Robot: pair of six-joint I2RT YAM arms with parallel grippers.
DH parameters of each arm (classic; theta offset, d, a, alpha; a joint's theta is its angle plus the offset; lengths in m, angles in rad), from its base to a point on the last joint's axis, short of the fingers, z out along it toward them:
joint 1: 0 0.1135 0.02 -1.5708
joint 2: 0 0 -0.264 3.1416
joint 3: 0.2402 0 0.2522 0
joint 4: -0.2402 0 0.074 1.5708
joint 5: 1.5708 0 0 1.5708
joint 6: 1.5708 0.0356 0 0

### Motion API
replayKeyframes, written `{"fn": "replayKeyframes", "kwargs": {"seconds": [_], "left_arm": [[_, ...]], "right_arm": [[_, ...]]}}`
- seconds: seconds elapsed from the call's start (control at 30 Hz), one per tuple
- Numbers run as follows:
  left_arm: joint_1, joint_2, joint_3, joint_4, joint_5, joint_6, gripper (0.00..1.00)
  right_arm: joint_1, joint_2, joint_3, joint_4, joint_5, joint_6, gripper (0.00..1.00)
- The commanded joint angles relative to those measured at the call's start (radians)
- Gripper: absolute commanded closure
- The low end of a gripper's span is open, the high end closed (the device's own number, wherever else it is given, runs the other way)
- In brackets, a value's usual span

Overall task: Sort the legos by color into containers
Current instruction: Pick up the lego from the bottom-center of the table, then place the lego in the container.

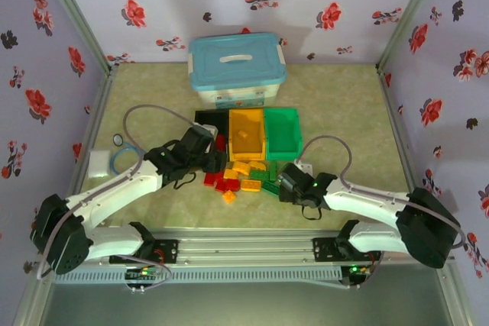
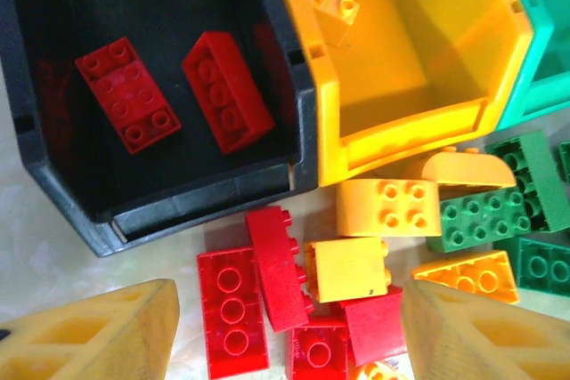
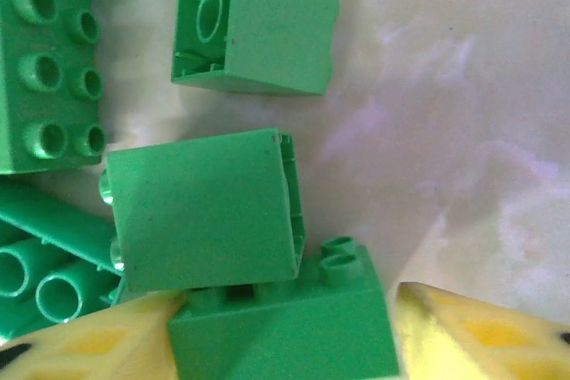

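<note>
Right hand (image 3: pixel 283 331) closing on 1 green brick (image 3: pixel 267 349)
Green bin (image 1: pixel 283 131) lies just beyond it; left hand (image 2: pixel 289 331), wide, hovers over red bricks (image 2: pixel 233 311) left of that bin.

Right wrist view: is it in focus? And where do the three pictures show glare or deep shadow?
Right wrist view: soft all over, the green brick between the fingers most blurred; pale glare on the table. Left wrist view: sharper; the black bin is dark inside, the orange-yellow bin glows overexposed. Top external view: even light, slightly hazy, faint shadow behind the white box.
</note>
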Motion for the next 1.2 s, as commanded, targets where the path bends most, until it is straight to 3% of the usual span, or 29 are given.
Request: {"fn": "replayKeyframes", "kwargs": {"seconds": [0.0,0.13,0.37,0.5,0.77,1.1,1.17], "left_arm": [[-0.005,-0.051,-0.046,0.005,-0.030,-0.031,0.34],[-0.006,-0.099,-0.102,-0.005,-0.051,-0.042,0.34],[-0.005,-0.164,-0.205,-0.026,-0.065,-0.099,0.34],[-0.024,-0.178,-0.254,-0.031,-0.068,-0.143,0.35],[-0.108,-0.260,-0.336,-0.033,-0.086,-0.234,0.35],[-0.217,-0.357,-0.414,-0.017,-0.115,-0.328,0.35],[-0.239,-0.375,-0.426,0.004,-0.118,-0.330,0.35]], "right_arm": [[0.008,0.008,-0.018,0.029,0.009,0.026,0.49],[0.020,-0.020,-0.002,0.004,0.022,0.022,0.60],[0.027,-0.133,0.115,-0.165,0.145,-0.033,0.62],[-0.020,-0.144,0.234,-0.220,0.179,-0.122,0.61],[-0.170,0.079,0.503,-0.209,0.078,-0.324,0.60],[-0.273,0.398,0.712,-0.178,-0.017,-0.408,0.60],[-0.274,0.431,0.726,-0.167,-0.025,-0.410,0.52]]}}
